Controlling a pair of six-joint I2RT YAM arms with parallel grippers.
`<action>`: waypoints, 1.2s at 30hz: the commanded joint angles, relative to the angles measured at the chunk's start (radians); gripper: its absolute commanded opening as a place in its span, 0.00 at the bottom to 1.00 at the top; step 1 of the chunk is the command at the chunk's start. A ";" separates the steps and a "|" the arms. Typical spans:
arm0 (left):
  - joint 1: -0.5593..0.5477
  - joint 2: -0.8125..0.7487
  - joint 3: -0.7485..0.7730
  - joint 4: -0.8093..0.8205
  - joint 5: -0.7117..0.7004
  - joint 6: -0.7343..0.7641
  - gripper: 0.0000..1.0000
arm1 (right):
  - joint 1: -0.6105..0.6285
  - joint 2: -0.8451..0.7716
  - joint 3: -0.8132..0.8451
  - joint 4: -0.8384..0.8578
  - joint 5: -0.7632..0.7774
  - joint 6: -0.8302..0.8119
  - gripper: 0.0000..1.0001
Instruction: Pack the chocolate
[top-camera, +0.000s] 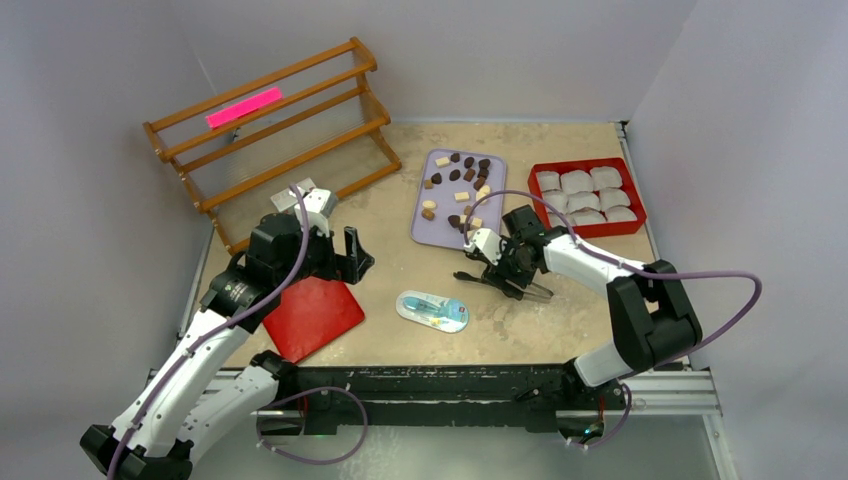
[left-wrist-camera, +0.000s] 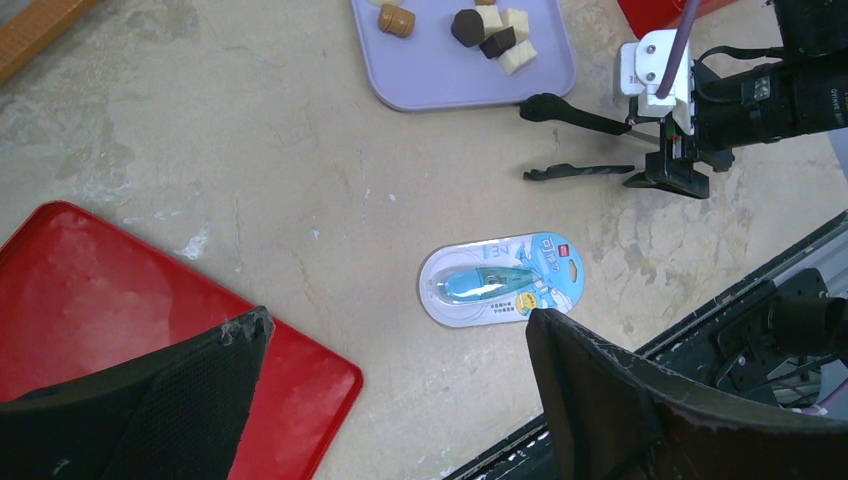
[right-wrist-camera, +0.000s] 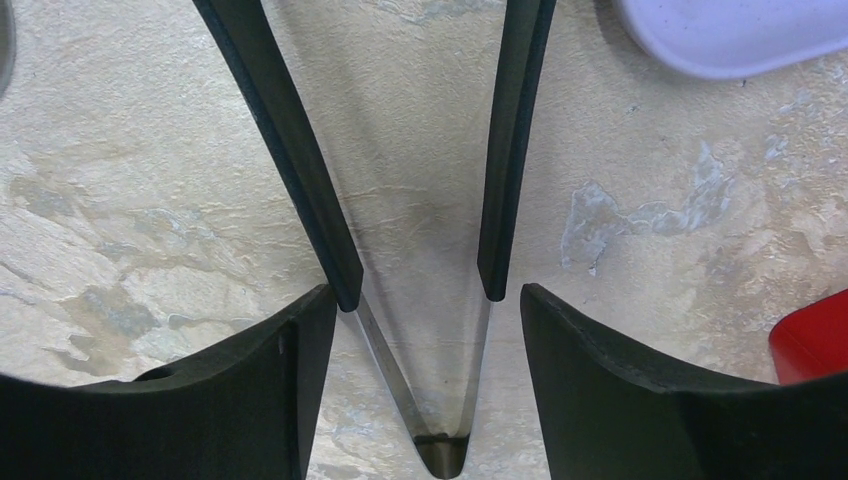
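The chocolate (top-camera: 458, 185), several dark brown and cream pieces, lies on a lavender tray (top-camera: 418, 235); a few pieces (left-wrist-camera: 490, 30) show in the left wrist view. A red box (top-camera: 590, 232) holds white paper cups (top-camera: 585, 195). My right gripper (top-camera: 520, 283) is low over the table in front of the tray, open, its fingers (right-wrist-camera: 600, 380) on either side of black-tipped metal tongs (right-wrist-camera: 300, 150) that lie spread apart. My left gripper (top-camera: 355, 255) is open and empty above bare table (left-wrist-camera: 395, 325).
A red lid (top-camera: 312, 315) lies flat under the left arm. An oval blue-and-white packet (top-camera: 432, 310) lies near the front edge. A wooden rack (top-camera: 280, 130) with a pink strip (top-camera: 243, 107) stands at the back left. White walls enclose the table.
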 joint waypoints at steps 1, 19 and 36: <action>-0.003 -0.017 -0.008 0.017 0.003 -0.012 0.98 | 0.000 0.000 -0.016 -0.055 -0.014 0.032 0.69; -0.010 -0.025 -0.009 0.016 -0.001 -0.014 0.98 | 0.002 0.034 -0.004 -0.036 0.087 0.045 0.43; -0.012 -0.025 0.007 -0.002 -0.071 -0.028 0.96 | 0.129 -0.257 0.115 -0.101 -0.004 0.176 0.38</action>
